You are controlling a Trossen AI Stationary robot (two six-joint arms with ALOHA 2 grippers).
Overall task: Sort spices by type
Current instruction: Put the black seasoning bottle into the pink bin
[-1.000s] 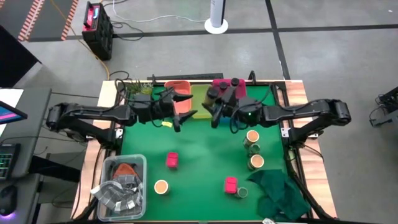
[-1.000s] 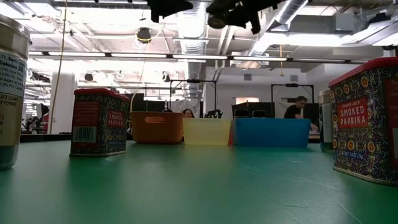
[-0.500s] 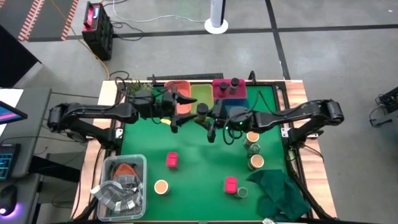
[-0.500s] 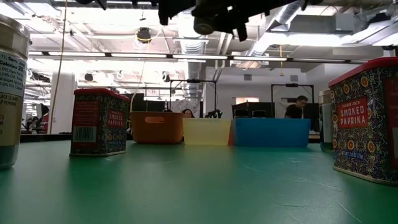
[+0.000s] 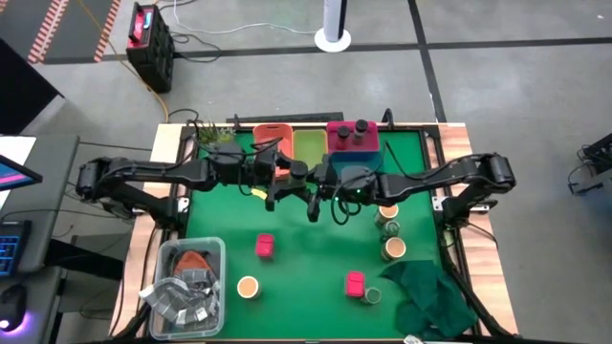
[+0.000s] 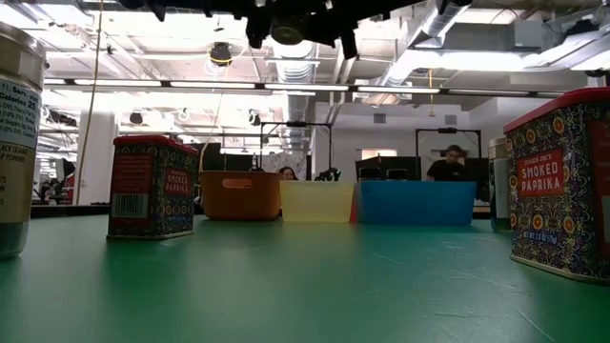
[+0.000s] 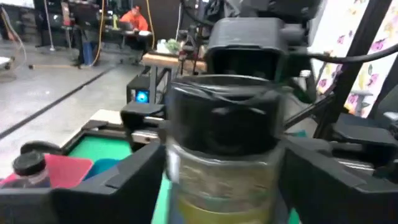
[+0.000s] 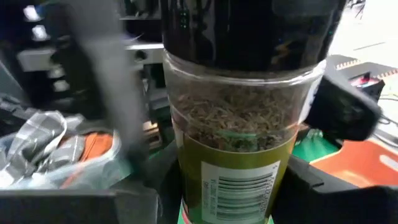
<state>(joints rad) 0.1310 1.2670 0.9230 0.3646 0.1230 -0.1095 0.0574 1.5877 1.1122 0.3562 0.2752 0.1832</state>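
Above mid-table, both hands (image 5: 298,182) flank one jar (image 5: 298,171).

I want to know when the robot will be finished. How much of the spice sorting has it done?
Not much yet. Done: two binned jars with dark caps stand in the pink bin. In hand: the right gripper holds a third dark-capped jar in the air mid-table, with the left gripper right at it. Left on the green mat: two pink boxes, three tan-topped jars and two greenish-topped jars.
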